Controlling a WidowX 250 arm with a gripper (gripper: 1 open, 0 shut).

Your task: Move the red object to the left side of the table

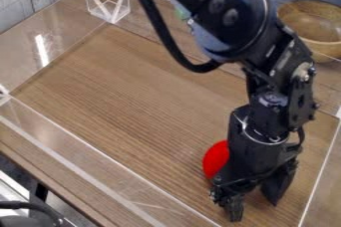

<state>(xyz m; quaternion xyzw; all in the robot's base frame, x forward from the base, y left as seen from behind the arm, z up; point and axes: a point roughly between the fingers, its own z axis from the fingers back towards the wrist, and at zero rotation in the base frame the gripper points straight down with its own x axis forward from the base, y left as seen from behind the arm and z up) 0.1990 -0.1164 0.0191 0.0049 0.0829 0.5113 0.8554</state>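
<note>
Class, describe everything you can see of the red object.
The red toy fruit shows only as a rounded, bright, smooth red patch, plastic-looking. It sits on the wooden tabletop, near the clear front wall. The dark tool covers its right side; whether they touch is unclear. No stem is visible.

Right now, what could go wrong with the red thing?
The gripper is open right by the red toy, so it might bump it and roll it away. The toy is also partly hidden behind the gripper, so the fingers could close badly and let it slip. The clear wall is close too, so the gripper might knock it.
</note>
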